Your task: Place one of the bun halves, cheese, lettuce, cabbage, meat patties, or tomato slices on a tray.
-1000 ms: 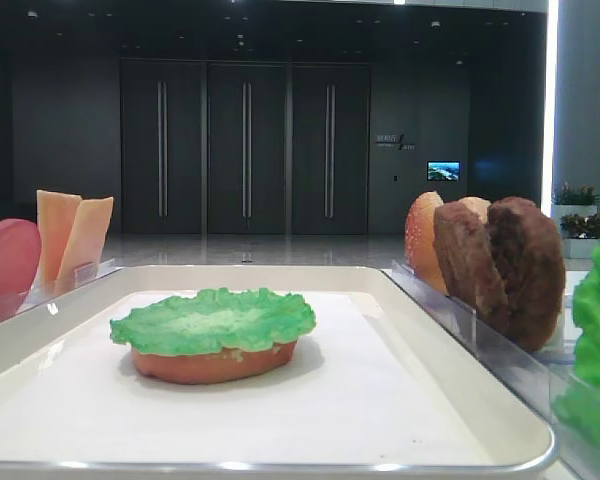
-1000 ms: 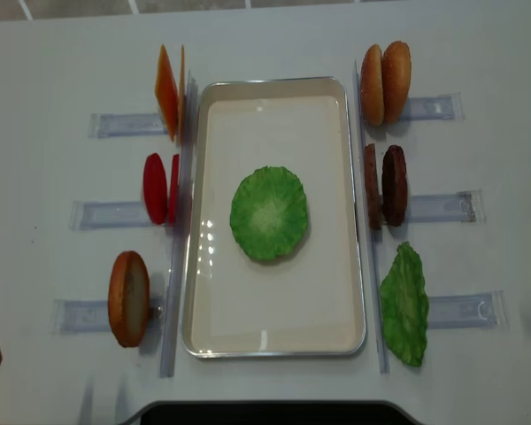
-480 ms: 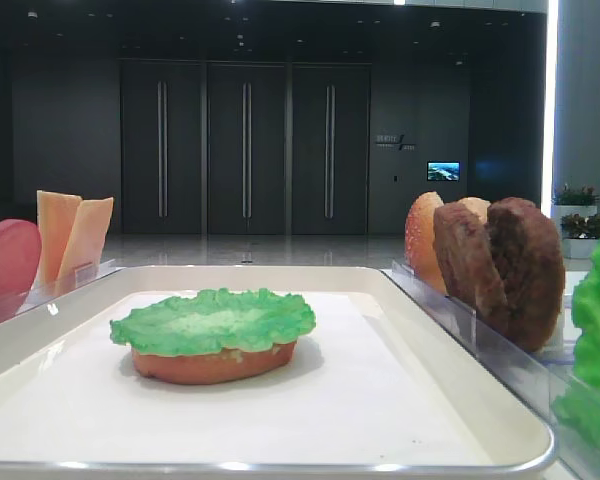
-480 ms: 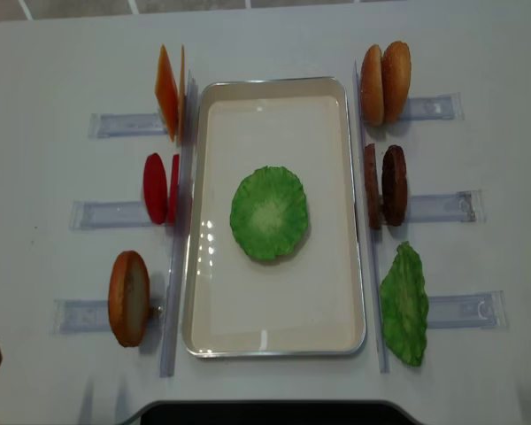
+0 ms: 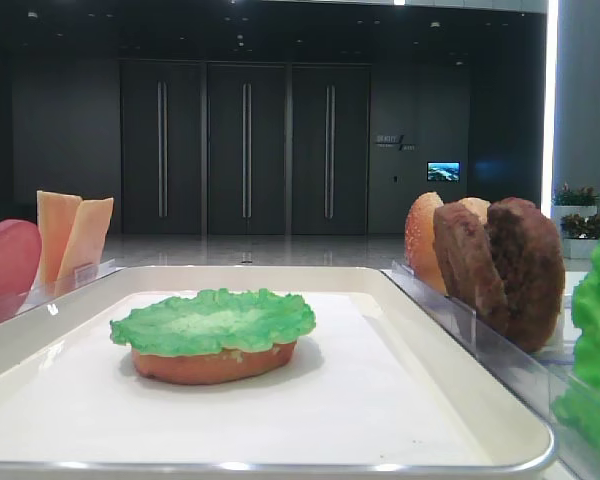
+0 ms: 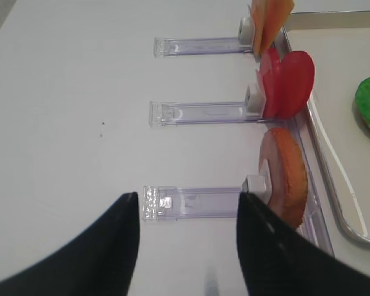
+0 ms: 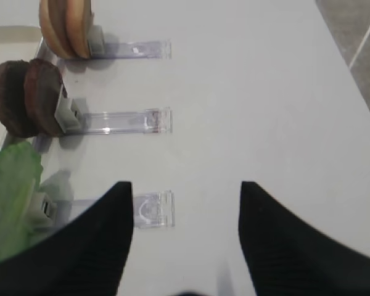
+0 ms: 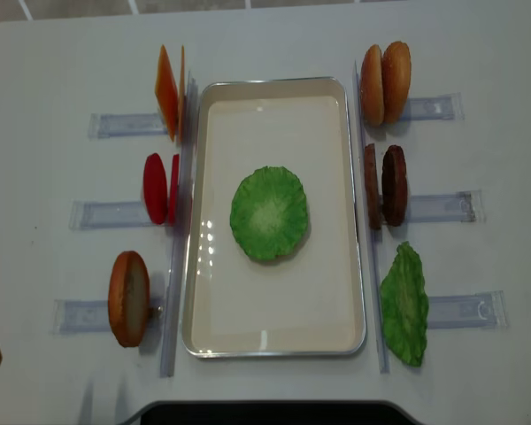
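A green lettuce (image 8: 268, 213) lies on a bun half (image 5: 215, 364) in the middle of the cream tray (image 8: 274, 351). Upright in clear holders to the right of the tray are two bun halves (image 8: 385, 82), the meat patties (image 8: 385, 185) and another lettuce (image 8: 404, 304). To the left stand the cheese (image 8: 168, 91), tomato slices (image 8: 159, 188) and a bun half (image 8: 128, 297). My right gripper (image 7: 185, 185) hangs open over bare table, right of the lettuce holder. My left gripper (image 6: 187, 197) is open too, left of the bun half (image 6: 287, 176), with nothing between its fingers.
Clear plastic holder rails (image 8: 442, 207) stick out from both long sides of the tray towards the table edges. A dark bar (image 8: 265, 412) runs along the near table edge. White table surface lies outside the rails on both sides.
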`<state>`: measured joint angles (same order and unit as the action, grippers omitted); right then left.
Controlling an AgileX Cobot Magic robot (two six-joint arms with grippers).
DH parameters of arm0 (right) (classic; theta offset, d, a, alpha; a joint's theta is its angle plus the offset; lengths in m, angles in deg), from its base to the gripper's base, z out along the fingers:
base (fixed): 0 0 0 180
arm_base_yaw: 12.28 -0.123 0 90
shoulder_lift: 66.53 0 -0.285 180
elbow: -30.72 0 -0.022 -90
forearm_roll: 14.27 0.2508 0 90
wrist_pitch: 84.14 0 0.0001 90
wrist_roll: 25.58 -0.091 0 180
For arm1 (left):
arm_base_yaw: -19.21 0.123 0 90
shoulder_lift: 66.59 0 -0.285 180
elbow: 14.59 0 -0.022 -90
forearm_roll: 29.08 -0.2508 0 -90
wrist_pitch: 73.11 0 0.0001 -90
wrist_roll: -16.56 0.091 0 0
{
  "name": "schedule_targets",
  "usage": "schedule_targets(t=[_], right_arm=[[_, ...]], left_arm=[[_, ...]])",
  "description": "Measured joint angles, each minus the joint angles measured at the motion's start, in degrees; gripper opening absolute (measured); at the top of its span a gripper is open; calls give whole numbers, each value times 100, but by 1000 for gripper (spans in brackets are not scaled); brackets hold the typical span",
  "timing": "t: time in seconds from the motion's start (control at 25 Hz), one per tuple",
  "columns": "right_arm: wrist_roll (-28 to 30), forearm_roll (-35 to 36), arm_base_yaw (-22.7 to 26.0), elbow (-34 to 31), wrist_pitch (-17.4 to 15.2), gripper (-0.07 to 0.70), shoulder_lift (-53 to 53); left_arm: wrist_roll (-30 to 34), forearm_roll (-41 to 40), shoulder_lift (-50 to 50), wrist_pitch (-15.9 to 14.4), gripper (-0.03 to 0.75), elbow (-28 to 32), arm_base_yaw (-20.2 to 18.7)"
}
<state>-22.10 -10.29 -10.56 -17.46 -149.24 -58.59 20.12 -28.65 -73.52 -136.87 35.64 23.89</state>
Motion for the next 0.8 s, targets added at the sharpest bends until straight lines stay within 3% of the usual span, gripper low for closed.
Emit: schedule_targets(t=[0.8], right_arm=[[0,4,0,0,0,370,-64]], left_arm=[[0,0,0,0,391,0,0]])
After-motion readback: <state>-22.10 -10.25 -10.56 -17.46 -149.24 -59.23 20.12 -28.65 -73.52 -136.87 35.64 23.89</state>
